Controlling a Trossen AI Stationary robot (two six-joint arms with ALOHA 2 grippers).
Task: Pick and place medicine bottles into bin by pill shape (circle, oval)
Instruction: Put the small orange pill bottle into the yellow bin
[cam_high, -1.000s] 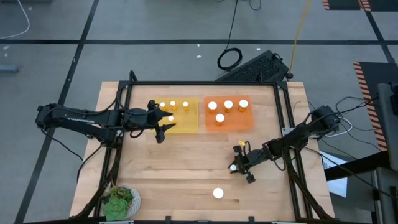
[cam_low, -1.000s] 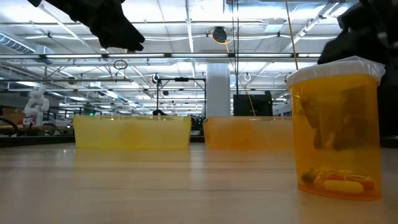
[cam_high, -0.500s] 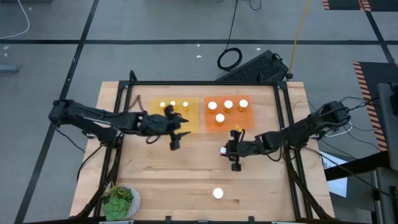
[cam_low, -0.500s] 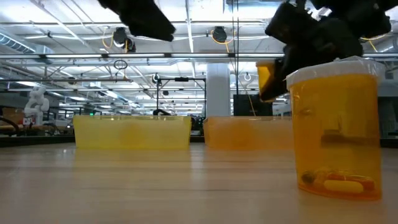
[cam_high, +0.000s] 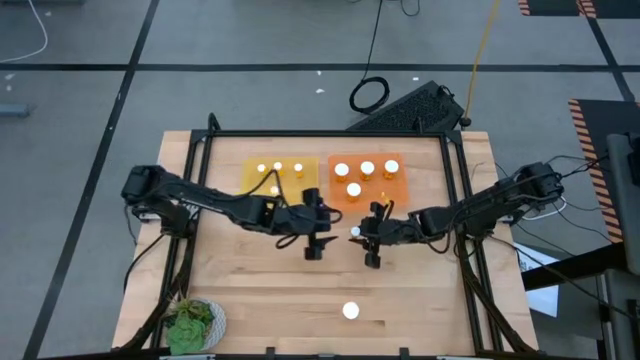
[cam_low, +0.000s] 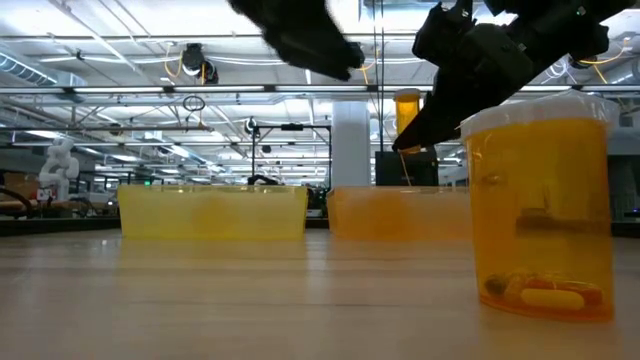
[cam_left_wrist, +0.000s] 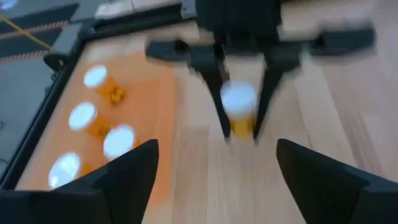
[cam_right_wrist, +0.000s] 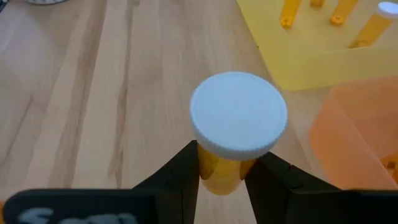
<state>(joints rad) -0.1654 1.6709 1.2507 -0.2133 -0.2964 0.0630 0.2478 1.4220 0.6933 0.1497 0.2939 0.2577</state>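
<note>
From above, the right gripper sits just in front of the orange bin and holds a white-capped medicine bottle. The left gripper has reached across the table and is just beside it, on its left. The yellow bin holds four small bottles and the orange bin four with wider caps. One loose bottle stands alone near the front edge, well apart from both arms. A green leafy plant is at the front left corner.

From table height, the loose bottle fills the right side; oval capsules lie at its bottom. Behind it the carried bottle hangs in the air in the dark right gripper, above the two bins.

The left wrist view looks past its own fingers, which are spread wide with nothing between them. Ahead, the other arm's fingers are closed on the carried bottle, beside the orange bin.

The right wrist view shows its fingers closed on the amber body of the bottle, under the cap. What pills it holds I cannot tell.

I judge the step is passing this bottle to the left arm. Next, the left gripper must close on the bottle and take it from the right gripper, before it goes to a bin.
</note>
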